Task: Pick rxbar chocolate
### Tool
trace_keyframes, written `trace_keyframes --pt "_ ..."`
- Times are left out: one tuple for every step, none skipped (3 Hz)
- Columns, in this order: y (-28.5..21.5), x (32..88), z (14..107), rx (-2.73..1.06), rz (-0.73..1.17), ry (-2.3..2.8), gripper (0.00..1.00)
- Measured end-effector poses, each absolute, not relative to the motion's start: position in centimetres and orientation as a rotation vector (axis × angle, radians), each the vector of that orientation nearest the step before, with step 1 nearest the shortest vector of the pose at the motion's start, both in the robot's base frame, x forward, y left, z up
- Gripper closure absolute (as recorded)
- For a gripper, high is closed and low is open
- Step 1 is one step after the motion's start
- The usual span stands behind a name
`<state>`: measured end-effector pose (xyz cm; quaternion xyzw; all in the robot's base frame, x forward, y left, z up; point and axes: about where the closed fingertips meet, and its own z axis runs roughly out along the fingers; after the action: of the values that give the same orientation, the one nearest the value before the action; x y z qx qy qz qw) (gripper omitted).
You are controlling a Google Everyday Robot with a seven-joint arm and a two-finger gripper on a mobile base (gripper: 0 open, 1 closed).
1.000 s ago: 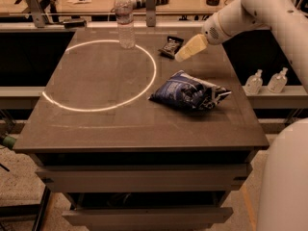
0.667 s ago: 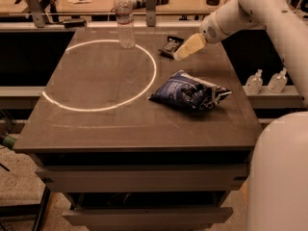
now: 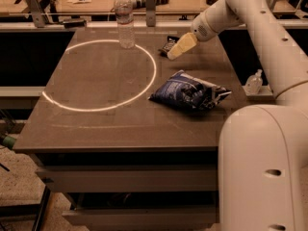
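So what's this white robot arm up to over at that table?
The robot's arm stretches over the table and its gripper sits low at the far edge, right beside the rxbar chocolate, a small black bar lying on the tabletop. Whether it touches the bar cannot be told. A blue chip bag lies nearer the front, and a water bottle stands at the back.

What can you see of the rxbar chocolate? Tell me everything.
The rxbar chocolate is a small, flat, dark wrapper with faint pale print. It lies flat on the table near the far edge, right of the water bottle and just outside the white circle. The gripper hangs at its right side and hides that part; whether they touch cannot be told. The bar lies apart from the blue chip bag.
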<state>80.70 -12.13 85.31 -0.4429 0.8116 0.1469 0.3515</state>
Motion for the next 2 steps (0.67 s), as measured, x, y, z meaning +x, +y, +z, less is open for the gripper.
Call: trace_keyframes --pt "-10.4 81.8 85.0 -1.192 0.400 2.082 0.00" --pt "-9.0 82.5 84.3 -1.219 0.420 2.082 0.00"
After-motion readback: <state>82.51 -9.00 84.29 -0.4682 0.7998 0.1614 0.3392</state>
